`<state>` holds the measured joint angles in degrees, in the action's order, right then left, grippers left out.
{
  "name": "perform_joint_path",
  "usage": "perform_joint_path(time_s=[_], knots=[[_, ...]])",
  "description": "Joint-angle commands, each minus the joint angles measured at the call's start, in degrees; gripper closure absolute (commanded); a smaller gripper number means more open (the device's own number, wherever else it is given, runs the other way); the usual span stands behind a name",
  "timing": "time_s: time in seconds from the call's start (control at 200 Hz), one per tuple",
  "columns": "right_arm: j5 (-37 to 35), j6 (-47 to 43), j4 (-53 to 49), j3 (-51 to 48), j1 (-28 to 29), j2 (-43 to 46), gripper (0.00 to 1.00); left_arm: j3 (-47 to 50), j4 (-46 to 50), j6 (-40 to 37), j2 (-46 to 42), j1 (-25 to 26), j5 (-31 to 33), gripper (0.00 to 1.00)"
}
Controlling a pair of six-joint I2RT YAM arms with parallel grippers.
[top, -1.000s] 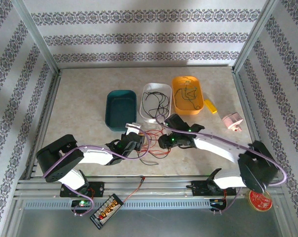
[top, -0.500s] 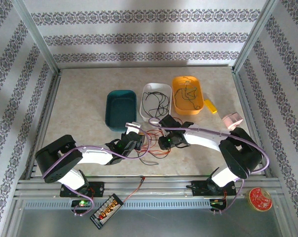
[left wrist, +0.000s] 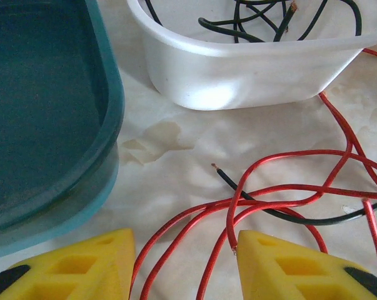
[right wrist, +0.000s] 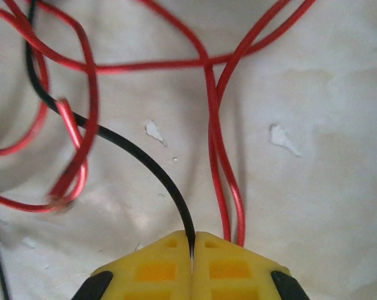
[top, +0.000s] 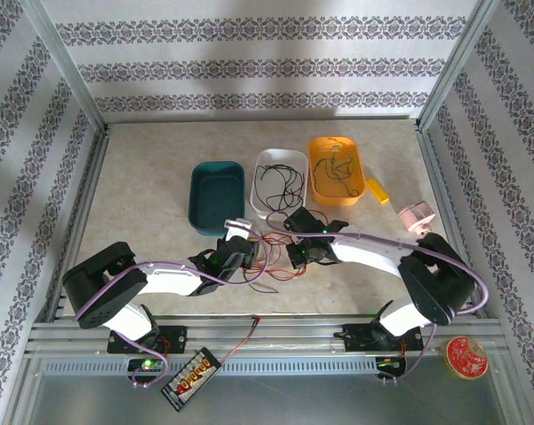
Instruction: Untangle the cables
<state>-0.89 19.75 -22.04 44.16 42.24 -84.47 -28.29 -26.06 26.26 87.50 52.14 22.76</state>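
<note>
Right wrist view puts the right gripper (right wrist: 191, 247) clamped shut on the end of a black cable (right wrist: 185, 220), where a second ago its pads stood partly apart. From above, its arm has also drawn its elbow in from the table's right edge. From the pinch the black cable runs lengthwise up and to the left, away from the pads, crossing the red cables (right wrist: 211, 112). Two red strands run down alongside it and vanish under the neighbouring pad. Just beside it, the left gripper (left wrist: 185, 262) has not moved. Its fingers stand apart and open, with red loops lying on the table (left wrist: 175, 144) between them. A bare black wire end (left wrist: 218, 170) there points up and left. Beyond stand the teal tray (left wrist: 82, 156) and the white tray (left wrist: 238, 75), which holds loose black strands (left wrist: 238, 28). The orange tray (top: 318, 181) sits furthest right.
</note>
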Motion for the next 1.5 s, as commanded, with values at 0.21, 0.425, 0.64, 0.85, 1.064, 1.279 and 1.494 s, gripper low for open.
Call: perform_joint_path(time_s=[0.21, 0.425, 0.64, 0.85, 1.064, 1.279, 1.494], knots=[[-9.23, 0.88, 4.03, -1.10, -1.43, 18.01, 0.97, 0.78, -0.78, 2.43, 3.84, 0.51, 0.17, 0.54], [-16.95, -0.12, 3.98, 0.19, -2.58, 27.13, 0.97, -0.08, -0.85, 1.61, 5.65, 0.51, -0.22, 0.54], [-22.23, -2.52, 5.57, 4.52, -5.54, 32.84, 0.97, 0.15, -1.28, 1.52, 6.01, 0.51, -0.18, 0.54], [-18.12, -1.51, 9.32, 9.82, -13.19, 27.65, 0.98, 0.26, -1.45, 1.41, 5.76, 0.51, -0.09, 0.54], [-13.24, 1.91, 15.81, 14.73, -18.23, 14.32, 0.99, 0.61, -1.06, 1.41, 4.79, 0.51, -0.09, 0.54], [-8.45, 7.59, 18.70, 19.58, -18.60, 0.16, 1.00, 0.87, -0.08, 1.53, 3.65, 0.51, 0.33, 0.54], [-2.30, 14.21, 17.97, 21.93, -18.25, -10.94, 1.00, 1.48, 0.65, 1.79, 2.16, 0.50, 0.71, 0.53]])
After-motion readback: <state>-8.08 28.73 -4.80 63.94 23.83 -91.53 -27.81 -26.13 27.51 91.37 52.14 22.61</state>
